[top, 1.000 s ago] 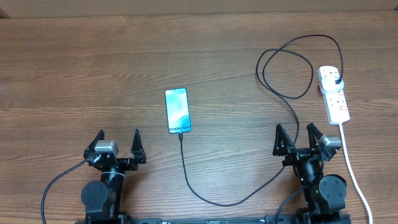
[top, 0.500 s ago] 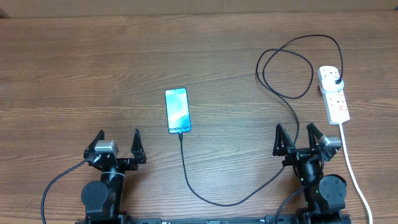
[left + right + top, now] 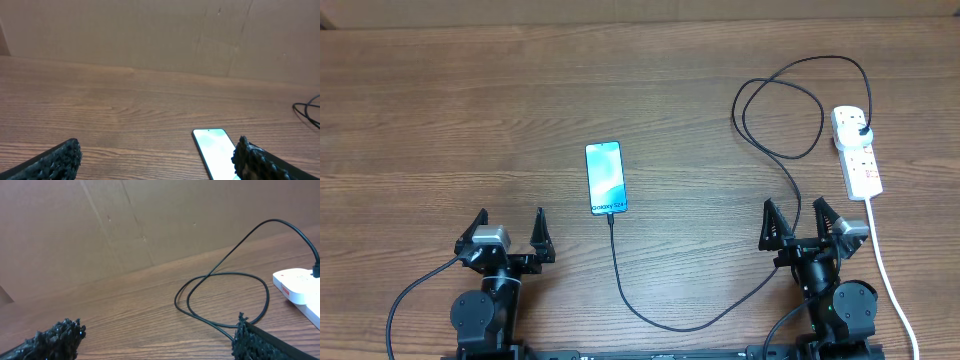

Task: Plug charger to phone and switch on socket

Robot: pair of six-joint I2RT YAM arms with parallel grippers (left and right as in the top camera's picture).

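Observation:
The phone (image 3: 605, 177) lies flat mid-table with its screen lit; it also shows in the left wrist view (image 3: 216, 152). The black charger cable (image 3: 672, 324) runs from the phone's near end, loops along the front and up to its black plug (image 3: 861, 132) seated in a white charger on the white socket strip (image 3: 857, 151) at the right. The cable loop (image 3: 225, 302) and the strip's end (image 3: 300, 287) show in the right wrist view. My left gripper (image 3: 507, 233) is open and empty near the front edge, left of the phone. My right gripper (image 3: 802, 221) is open and empty, in front of the strip.
The strip's thick white cord (image 3: 888, 275) runs down the right side past my right arm. A brown cardboard wall (image 3: 150, 35) stands behind the table.

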